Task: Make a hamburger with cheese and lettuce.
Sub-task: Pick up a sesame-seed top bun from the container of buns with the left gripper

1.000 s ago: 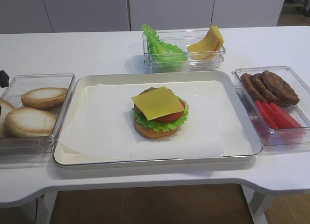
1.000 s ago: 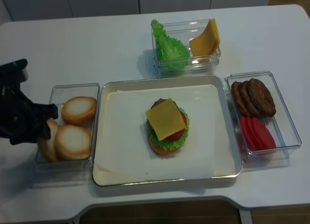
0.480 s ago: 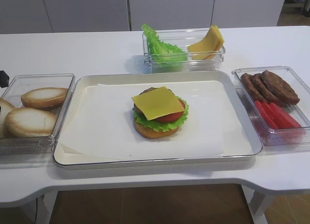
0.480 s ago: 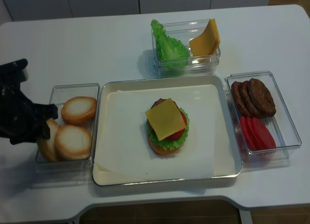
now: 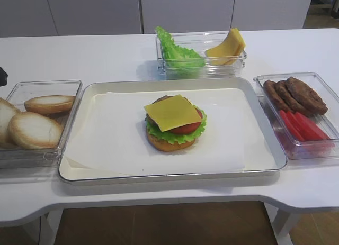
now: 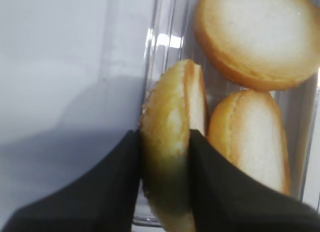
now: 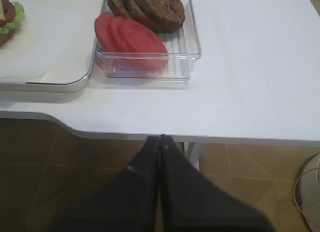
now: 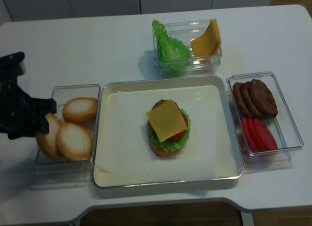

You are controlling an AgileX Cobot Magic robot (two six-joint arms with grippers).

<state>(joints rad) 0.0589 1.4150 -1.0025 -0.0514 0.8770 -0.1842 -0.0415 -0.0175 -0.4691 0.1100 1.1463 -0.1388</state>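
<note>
**Burger waiting for its top, bun half pinched in left gripper**

In the middle of the tray [image 5: 265,150], on white paper [image 5: 111,139]: the hamburger [image 5: 175,123], open on top. Bottom bun lowest, then the lettuce [image 5: 159,133] frilling out all round, then red tomato and a bit of brown patty peeking at the back. On the very top, the cheese [image 5: 172,111], flat, square and yellow, turned a little like a diamond.

Left of the tray, touching it: a clear bun box [image 8: 58,92] with pale bun halves. One bun half [image 6: 172,137] standing on edge, squeezed tight between the two black fingers [image 6: 125,167] of the left gripper [image 6: 165,162]. Beside it in the box, another half leaning against it and a third lying flat behind.

Behind the tray: a clear box [image 5: 201,44] with a tall bunch of green leaves [image 5: 177,53] on the left side and a curved stack of yellow slices [image 5: 228,46] on the right side.

Right of the tray: a long clear box [image 5: 318,147] with brown patties [image 5: 296,94] at the back and red tomato slices [image 5: 302,126] at the front.

Right gripper [image 7: 160,142] pressed fully together, holding nothing, hanging off the front edge of the white table [image 7: 250,81], near the tomato end of that box.
</note>
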